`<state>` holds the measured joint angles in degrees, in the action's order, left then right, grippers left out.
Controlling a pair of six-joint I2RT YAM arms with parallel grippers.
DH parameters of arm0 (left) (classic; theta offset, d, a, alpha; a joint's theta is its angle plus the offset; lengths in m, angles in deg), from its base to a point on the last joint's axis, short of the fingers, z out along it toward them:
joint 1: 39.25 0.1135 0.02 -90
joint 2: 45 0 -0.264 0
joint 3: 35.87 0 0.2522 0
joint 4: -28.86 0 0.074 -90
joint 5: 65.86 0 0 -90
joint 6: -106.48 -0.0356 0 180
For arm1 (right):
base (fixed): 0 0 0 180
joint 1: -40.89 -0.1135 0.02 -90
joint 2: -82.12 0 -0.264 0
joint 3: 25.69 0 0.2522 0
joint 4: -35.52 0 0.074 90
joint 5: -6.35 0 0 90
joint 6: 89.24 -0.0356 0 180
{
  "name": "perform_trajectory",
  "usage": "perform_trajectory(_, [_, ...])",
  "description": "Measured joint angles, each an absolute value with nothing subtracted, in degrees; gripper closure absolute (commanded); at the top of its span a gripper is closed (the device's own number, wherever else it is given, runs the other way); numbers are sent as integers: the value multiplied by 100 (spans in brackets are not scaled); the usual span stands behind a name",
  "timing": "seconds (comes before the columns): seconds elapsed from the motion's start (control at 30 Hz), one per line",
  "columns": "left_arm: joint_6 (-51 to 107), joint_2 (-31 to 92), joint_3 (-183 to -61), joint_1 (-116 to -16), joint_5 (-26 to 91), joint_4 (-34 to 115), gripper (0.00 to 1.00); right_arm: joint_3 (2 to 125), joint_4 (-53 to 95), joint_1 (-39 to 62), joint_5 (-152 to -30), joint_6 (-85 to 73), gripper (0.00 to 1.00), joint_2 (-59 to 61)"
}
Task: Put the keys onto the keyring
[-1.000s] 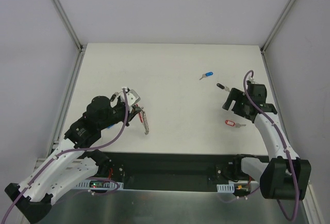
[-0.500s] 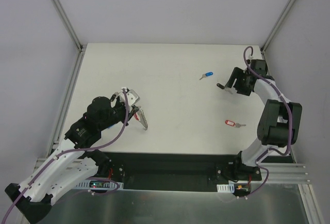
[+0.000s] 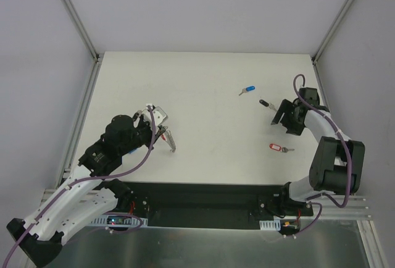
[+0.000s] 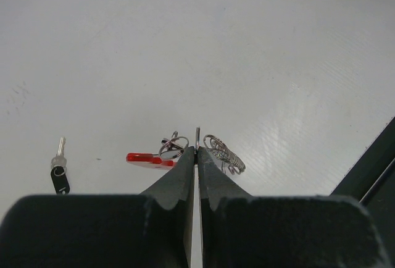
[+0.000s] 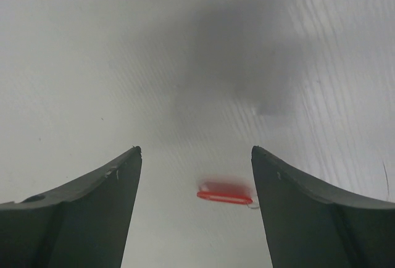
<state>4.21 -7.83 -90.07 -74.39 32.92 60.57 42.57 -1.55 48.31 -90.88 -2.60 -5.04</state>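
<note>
My left gripper (image 3: 162,129) is shut on a thin wire of the keyring (image 3: 171,141), whose silver chain hangs above the table. In the left wrist view the gripper (image 4: 197,150) pinches the wire, with the keyring's red segment (image 4: 147,158) to the left and its chain coil (image 4: 223,154) to the right. A black-headed key (image 4: 60,179) lies at far left there. My right gripper (image 3: 278,120) is open and empty. It sits between a black key (image 3: 265,104) and a red key (image 3: 278,148). A blue key (image 3: 248,89) lies farther back. The red key (image 5: 225,194) shows blurred between the right fingers (image 5: 196,152).
The white table (image 3: 203,76) is walled by grey panels at the back and sides. A dark gap (image 4: 370,169) marks its near edge by the arm bases.
My right arm swung back toward the black key, then came forward again to sit between the black and red keys. My left gripper kept its hold; the chain shifted slightly.
</note>
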Motion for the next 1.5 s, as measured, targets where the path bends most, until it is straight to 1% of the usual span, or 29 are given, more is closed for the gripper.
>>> perform_trajectory(0.17, [404, -860, -8996, -7439, 3283, 6059, 100, 3688, -382, 4831, -8832, -384, 25, 161])
perform_trajectory(0.37, [404, -923, -8996, -7439, 3279, 6057, 100, 3645, -334, 4776, -8777, -454, 25, 222])
perform_trajectory(0.47, [402, -923, -8996, -7439, 3277, 6057, 100, 3678, -65, 4702, -8865, -406, 25, 150])
perform_trajectory(0.53, [402, -923, -8996, -7439, 3263, 6057, 100, 3835, 147, 4678, -9050, -354, 25, -45])
perform_trajectory(0.63, [397, -914, -8996, -7439, 3250, 6057, 100, 4261, 490, 4658, -9359, -321, 30, -471])
perform_trajectory(0.73, [393, -881, -8996, -7439, 3237, 6057, 100, 4871, 903, 4588, -9616, -270, 37, -1017])
perform_trajectory(0.87, [380, -807, -8996, -7439, 3233, 6057, 100, 5564, 1296, 4407, -9866, -257, 48, -1638])
perform_trajectory(0.93, [378, -766, -8996, -7439, 3209, 6057, 100, 5959, 1478, 4293, -9964, -266, 48, -2042])
perform_trajectory(1.2, [360, -643, -8994, -7439, 3128, 6055, 100, 6965, 1701, 4024, -10176, -430, 57, -3369])
perform_trajectory(1.5, [360, -600, -8990, -7402, 3130, 6053, 100, 7575, 1725, 3891, -10371, -666, 62, -4108])
